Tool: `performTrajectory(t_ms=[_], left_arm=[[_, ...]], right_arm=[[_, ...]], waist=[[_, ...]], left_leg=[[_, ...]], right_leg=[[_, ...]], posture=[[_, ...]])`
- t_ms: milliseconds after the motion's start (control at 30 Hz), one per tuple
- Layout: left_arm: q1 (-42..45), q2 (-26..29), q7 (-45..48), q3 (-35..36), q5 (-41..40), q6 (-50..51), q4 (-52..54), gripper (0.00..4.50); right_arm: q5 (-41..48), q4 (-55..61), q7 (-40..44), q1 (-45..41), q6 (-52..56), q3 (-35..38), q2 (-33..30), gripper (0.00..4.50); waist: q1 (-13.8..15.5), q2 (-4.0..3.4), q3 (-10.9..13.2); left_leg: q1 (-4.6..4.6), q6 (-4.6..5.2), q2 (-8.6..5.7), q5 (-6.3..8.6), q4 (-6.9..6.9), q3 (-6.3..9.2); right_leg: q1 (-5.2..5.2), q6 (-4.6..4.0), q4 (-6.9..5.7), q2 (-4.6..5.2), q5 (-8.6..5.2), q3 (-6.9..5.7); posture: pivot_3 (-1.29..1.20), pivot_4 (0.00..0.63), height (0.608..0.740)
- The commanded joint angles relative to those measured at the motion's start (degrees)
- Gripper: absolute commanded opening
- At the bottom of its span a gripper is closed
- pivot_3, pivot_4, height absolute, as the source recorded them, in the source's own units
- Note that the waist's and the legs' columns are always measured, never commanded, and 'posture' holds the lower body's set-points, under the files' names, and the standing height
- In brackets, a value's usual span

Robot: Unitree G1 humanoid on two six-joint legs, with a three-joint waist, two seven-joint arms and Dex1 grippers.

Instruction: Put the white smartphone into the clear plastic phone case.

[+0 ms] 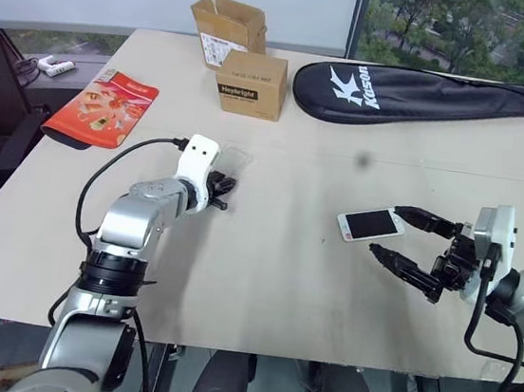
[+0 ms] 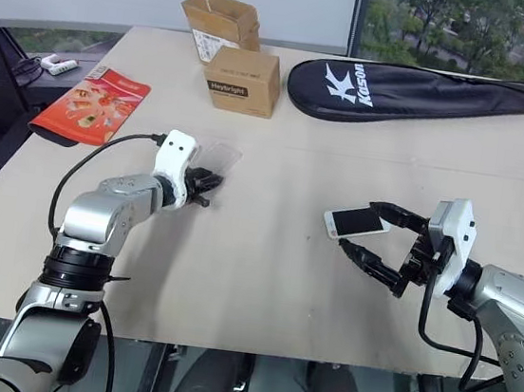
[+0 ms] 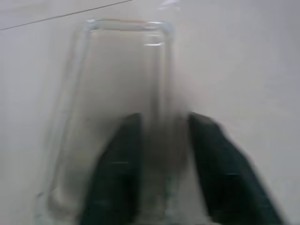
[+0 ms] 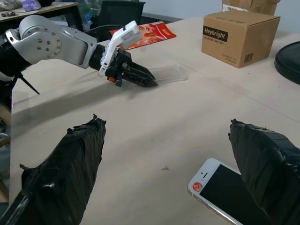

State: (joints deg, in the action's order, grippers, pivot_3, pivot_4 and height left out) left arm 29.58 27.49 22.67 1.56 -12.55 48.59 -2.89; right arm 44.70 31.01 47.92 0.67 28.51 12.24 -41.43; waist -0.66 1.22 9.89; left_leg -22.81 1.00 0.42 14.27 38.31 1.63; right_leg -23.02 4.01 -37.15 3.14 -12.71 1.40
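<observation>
The clear plastic phone case (image 3: 117, 61) lies flat on the beige table (image 1: 280, 284), left of centre. My left gripper (image 1: 225, 188) is shut on it, one black finger on each side of the long side rim at the case's near end. The white smartphone (image 1: 369, 225) lies screen up to the right of centre, with a red sticker on its white bezel (image 4: 197, 187). My right gripper (image 1: 387, 232) is open. Its taped fingers (image 4: 70, 164) stand wide apart on either side of the phone's near end, apart from it.
A red-orange printed packet (image 1: 102, 109) lies at the table's far left. Two cardboard boxes (image 1: 250, 83) and a long black racket bag (image 1: 408, 94) sit along the far edge. A black cable (image 1: 113, 163) loops by my left arm.
</observation>
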Motion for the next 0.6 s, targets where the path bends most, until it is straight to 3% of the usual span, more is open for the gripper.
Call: performTrajectory(t_ms=[33,400,600], left_arm=[[-0.3,0.0,-2.5,0.1,2.0,2.4,-2.8,0.08],[-1.0,0.7,1.1,-0.6,1.0,-2.3,-0.4,0.08],[-4.2,4.5,7.9,-1.2,-1.0,-2.4,6.1,0.08]], right_arm=[[1.3,2.3,-0.3,-1.0,-0.2,1.7,-0.1,4.5],[1.1,2.3,-0.5,-0.6,-0.9,1.7,0.3,4.5],[1.0,1.6,0.2,-0.4,-1.4,2.0,0.3,4.5]], waist=[[-0.1,0.0,0.0],[-0.1,-0.07,-0.1],[0.0,-0.07,0.0]], left_leg=[[0.06,0.0,0.0,0.0,0.01,-0.01],[0.15,0.0,0.02,0.0,0.01,-0.02],[0.05,0.0,0.03,0.0,-0.03,-0.03]], right_leg=[[0.05,0.0,0.0,0.0,0.0,0.01],[0.1,-0.01,0.01,-0.03,0.0,0.06],[0.07,-0.01,0.16,-0.02,0.0,0.07]], posture=[[0.0,0.15,0.74],[0.0,0.15,0.74],[0.0,0.15,0.74]])
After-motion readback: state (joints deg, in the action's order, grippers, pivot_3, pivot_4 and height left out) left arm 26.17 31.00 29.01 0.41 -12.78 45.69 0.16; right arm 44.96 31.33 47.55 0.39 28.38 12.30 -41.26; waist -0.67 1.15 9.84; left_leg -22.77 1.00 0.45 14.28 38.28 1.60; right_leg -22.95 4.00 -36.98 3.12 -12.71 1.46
